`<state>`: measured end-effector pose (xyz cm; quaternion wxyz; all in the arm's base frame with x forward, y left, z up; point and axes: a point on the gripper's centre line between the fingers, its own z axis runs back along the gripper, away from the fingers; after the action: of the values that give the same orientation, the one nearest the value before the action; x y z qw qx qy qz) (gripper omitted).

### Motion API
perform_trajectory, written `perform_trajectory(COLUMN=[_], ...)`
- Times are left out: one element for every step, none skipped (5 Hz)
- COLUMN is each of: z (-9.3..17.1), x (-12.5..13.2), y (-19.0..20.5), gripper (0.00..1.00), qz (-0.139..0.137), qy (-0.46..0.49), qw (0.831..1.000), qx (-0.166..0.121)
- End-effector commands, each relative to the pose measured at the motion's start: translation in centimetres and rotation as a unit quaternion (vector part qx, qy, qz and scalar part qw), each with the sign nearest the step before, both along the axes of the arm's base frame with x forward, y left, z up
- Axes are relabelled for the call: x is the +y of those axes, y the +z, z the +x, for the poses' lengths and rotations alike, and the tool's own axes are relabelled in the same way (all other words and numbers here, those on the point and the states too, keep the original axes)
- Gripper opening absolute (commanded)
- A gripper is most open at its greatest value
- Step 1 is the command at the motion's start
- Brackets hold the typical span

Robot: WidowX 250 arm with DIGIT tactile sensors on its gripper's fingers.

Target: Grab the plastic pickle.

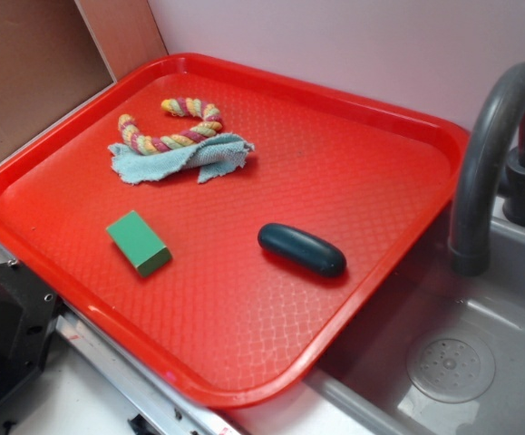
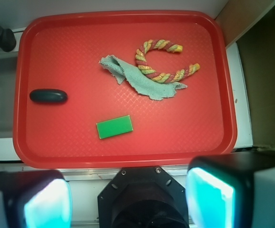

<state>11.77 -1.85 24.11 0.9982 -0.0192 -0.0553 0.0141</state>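
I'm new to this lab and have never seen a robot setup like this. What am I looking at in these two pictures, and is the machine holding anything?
Both pictures show one scene. The exterior view is a camera beside the workspace. The wrist view is a camera on the robot arm, looking down. The blurry pale shapes at its bottom edge are the fingers of the gripper, the arm's pincer; they stand apart, open, with nothing between them.

A red tray sits beside a toy sink with a grey faucet. On the tray lie the plastic pickle (a dark teal capsule), a green block, and a striped rope resting partly on a light blue cloth. Nothing is held yet.
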Motion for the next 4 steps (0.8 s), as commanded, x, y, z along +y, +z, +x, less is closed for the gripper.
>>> perform_trajectory(z=[0.0,1.1,2.4,4.5], x=[0.0,-0.1,-0.6,-1.9], y=[0.0,-0.9,-1.9,-3.7], gripper=[1.0,1.0,1.0,1.0], qz=[0.0,0.005,0.014,0.005], qy=[0.0,-0.026,-0.072,-0.178], qw=[1.0,0.999,0.996,0.98], qx=[0.0,-0.027,-0.053,-0.089])
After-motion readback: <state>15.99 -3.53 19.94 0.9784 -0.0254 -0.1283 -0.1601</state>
